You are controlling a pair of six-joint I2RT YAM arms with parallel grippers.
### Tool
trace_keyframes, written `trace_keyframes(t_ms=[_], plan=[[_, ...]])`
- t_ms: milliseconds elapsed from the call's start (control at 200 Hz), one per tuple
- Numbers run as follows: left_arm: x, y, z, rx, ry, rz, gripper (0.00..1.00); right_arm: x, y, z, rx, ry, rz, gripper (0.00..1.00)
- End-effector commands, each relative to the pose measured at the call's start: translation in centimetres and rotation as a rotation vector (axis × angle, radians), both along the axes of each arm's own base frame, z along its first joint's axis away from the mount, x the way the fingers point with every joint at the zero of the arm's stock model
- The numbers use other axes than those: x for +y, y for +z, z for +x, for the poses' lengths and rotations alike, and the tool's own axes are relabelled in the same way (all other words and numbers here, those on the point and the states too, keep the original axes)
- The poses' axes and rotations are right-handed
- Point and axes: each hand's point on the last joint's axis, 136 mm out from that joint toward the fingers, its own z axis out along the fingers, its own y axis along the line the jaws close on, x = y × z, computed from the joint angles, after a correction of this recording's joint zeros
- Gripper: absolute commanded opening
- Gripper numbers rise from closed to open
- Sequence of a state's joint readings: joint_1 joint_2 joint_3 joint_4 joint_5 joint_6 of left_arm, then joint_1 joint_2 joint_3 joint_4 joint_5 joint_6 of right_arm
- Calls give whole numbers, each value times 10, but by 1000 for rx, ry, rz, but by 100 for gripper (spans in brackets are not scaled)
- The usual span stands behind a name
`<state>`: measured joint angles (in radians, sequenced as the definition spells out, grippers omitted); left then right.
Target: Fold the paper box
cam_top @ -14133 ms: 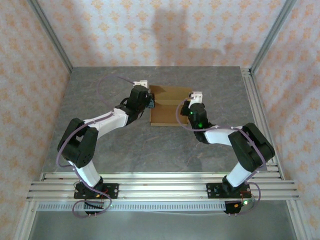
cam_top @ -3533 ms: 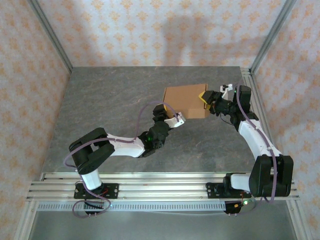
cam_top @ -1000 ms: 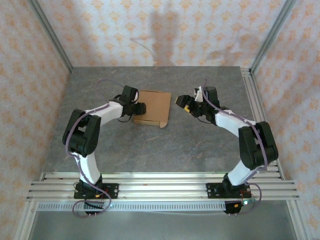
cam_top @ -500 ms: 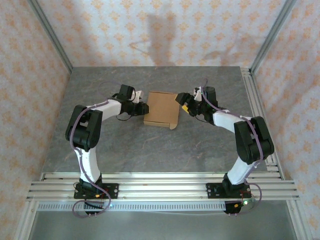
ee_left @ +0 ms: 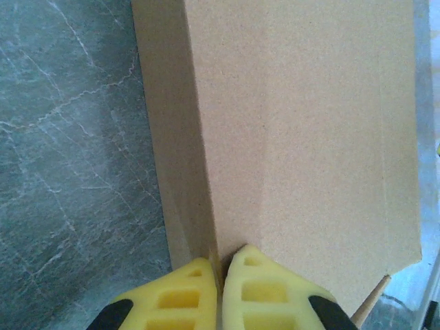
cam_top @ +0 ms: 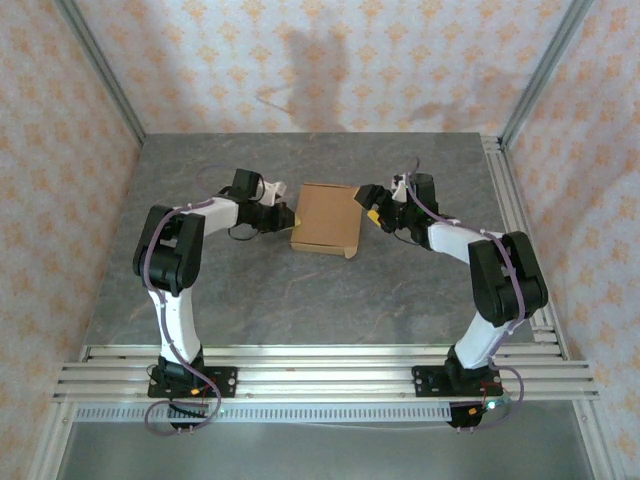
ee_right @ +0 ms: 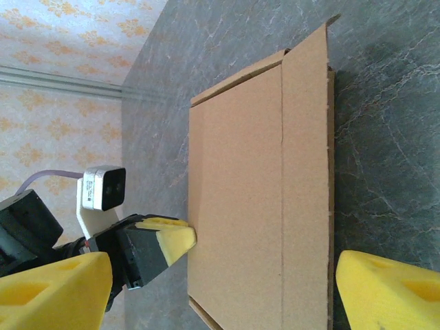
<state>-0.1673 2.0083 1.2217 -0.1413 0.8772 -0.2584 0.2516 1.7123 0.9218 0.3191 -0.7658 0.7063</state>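
The paper box (cam_top: 327,218) is a flat brown cardboard pack lying in the middle of the grey table, with a small tab sticking out at its near right corner. My left gripper (cam_top: 285,215) is at the box's left edge. In the left wrist view its yellow fingertips (ee_left: 182,299) meet on a thin cardboard wall of the paper box (ee_left: 295,124), so my left gripper (ee_left: 221,275) is shut on that edge. My right gripper (cam_top: 372,205) is at the box's right side. It stands open (ee_right: 220,295), its fingers wide apart over the paper box (ee_right: 261,192).
Aluminium rails (cam_top: 505,200) run along the table's right side and its near edge (cam_top: 320,365). Patterned walls close in the back and both sides. Bare grey tabletop (cam_top: 330,290) lies between the box and the arm bases.
My left gripper has shut on the box's left edge. The box has shifted a little to the right, and my right gripper now stands closer to its right side.
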Motion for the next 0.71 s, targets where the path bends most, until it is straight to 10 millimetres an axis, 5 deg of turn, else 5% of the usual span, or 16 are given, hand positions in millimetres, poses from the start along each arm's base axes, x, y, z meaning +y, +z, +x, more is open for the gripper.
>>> trace_keyframes(t_ms=[0, 150, 325, 526, 701], plan=[[16, -49, -34, 191, -21, 69, 7, -5, 0, 4, -22, -1, -29, 85], [15, -50, -36, 212, -73, 87, 7, -14, 8, 7, -51, 3, -86, 85], [16, -34, -27, 176, -118, 120, 34, -29, 23, 7, -185, 101, -292, 86], [28, 18, 1, -32, 33, 169, 94, -31, 27, 19, -297, 316, -546, 89], [47, 59, 0, -178, 212, 202, 100, -12, 20, 48, -337, 427, -736, 95]])
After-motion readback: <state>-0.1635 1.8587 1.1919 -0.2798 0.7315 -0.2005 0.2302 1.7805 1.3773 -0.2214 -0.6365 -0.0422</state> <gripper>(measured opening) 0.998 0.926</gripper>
